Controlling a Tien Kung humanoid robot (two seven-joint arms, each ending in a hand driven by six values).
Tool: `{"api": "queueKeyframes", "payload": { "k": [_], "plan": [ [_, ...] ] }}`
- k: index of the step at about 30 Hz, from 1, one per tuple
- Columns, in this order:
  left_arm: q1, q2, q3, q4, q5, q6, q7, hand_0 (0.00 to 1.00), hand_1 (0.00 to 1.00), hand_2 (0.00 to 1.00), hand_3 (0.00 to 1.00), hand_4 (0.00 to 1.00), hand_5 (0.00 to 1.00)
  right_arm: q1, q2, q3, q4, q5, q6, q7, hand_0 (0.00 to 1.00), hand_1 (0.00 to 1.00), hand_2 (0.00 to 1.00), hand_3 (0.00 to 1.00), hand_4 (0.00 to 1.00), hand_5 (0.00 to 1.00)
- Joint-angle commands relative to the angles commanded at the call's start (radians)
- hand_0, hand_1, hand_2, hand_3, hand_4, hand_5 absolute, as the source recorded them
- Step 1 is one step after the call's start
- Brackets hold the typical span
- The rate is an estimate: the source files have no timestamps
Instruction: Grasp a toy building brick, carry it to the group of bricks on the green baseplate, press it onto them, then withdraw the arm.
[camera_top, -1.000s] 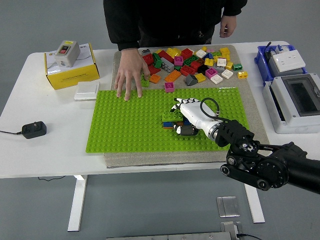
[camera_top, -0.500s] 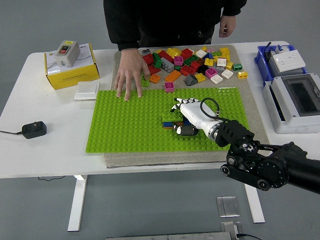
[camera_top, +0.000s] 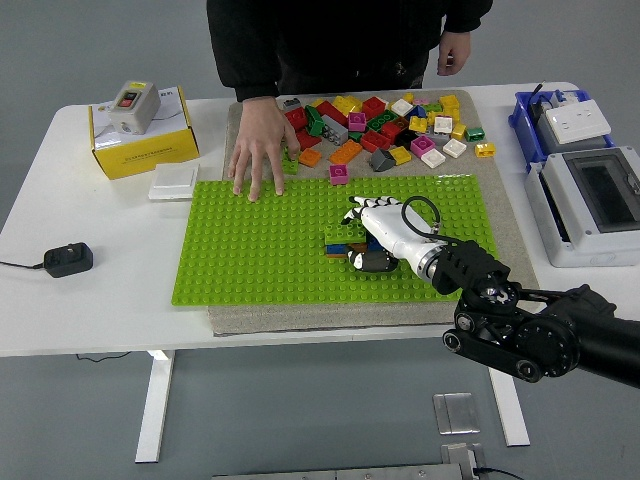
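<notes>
The green baseplate (camera_top: 260, 250) lies on a grey mat in the table's middle. A small group of bricks (camera_top: 340, 240), green on top with blue and orange below, stands on it right of centre. My right hand (camera_top: 372, 238), white with black fingertips, rests on the group's right side, fingers curled over a blue brick there. The loose brick pile (camera_top: 385, 125) lies beyond the plate. A person's hand (camera_top: 258, 150) presses flat on the plate's far left edge.
A yellow box (camera_top: 142, 135) with a switch on it and a white plate (camera_top: 173, 182) stand at the far left. A black adapter (camera_top: 68, 259) lies at the left. A blue bin (camera_top: 565, 118) and a grey box (camera_top: 590, 205) stand at the right.
</notes>
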Motion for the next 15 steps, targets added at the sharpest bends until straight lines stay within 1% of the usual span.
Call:
{"api": "queueKeyframes", "payload": {
  "k": [15],
  "plan": [
    [0.002, -0.001, 0.006, 0.0, -0.004, 0.0, 0.0, 0.611, 0.604, 0.491, 0.6, 0.133, 0.731, -0.007, -0.007, 0.002, 0.004, -0.003, 0.0, -0.001, 0.981, 0.979, 0.998, 0.761, 0.581, 0.435]
  ]
}}
